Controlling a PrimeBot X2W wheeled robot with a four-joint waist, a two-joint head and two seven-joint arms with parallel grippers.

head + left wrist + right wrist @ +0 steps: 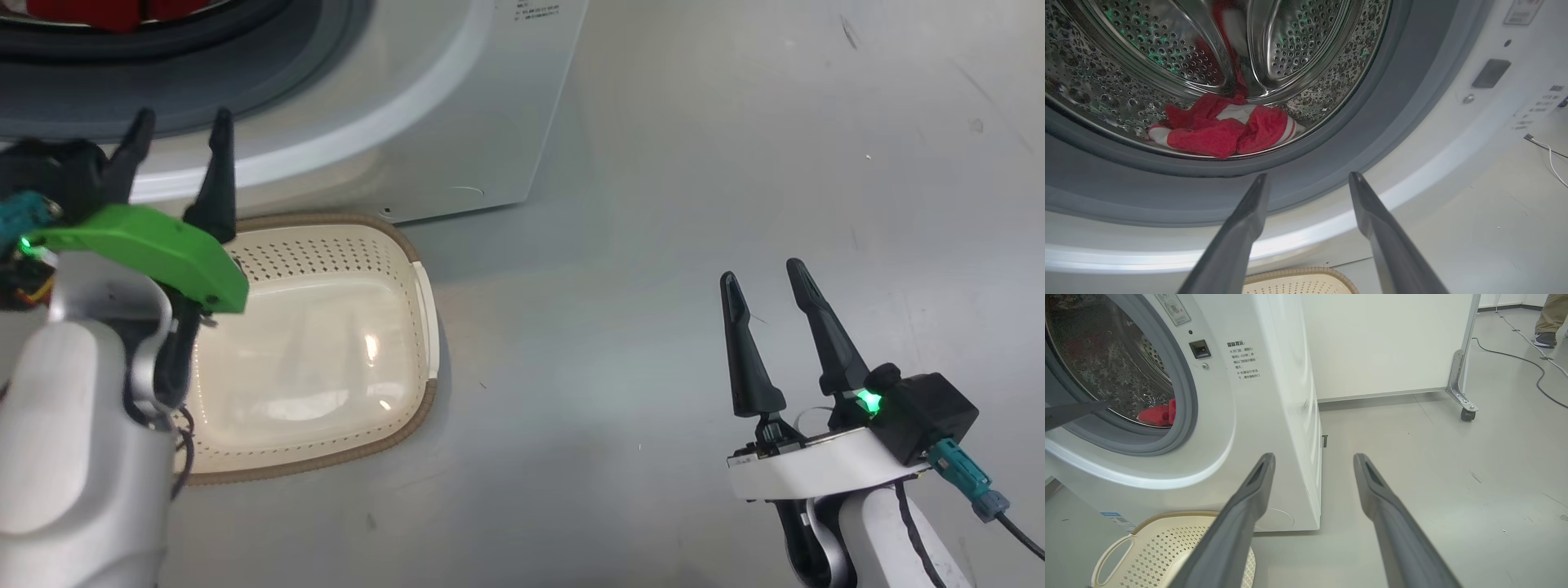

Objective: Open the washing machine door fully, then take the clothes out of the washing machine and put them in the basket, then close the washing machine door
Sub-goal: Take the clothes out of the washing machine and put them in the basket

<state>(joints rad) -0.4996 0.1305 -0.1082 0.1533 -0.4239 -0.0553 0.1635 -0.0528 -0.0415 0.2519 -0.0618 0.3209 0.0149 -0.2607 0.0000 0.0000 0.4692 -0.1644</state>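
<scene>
Clothes (1220, 130) lie bunched, red and white, at the bottom of the steel drum (1126, 61), and the port is uncovered, so the reach-in looks like the next step. Left gripper (1308, 175) hangs just outside the grey seal (1392, 102), its 2 fingers spread wide and empty, aimed at the pile. Basket (429, 310) sits empty on the smooth grey floor (653, 245), right at the foot of the washing machine (1274, 396), which makes for a short carry. Right gripper (762, 271), also wide and empty, is parked well aside. Far off are a wheeled white partition (1380, 343), a cable (1515, 359) and a person's foot (1541, 339).
</scene>
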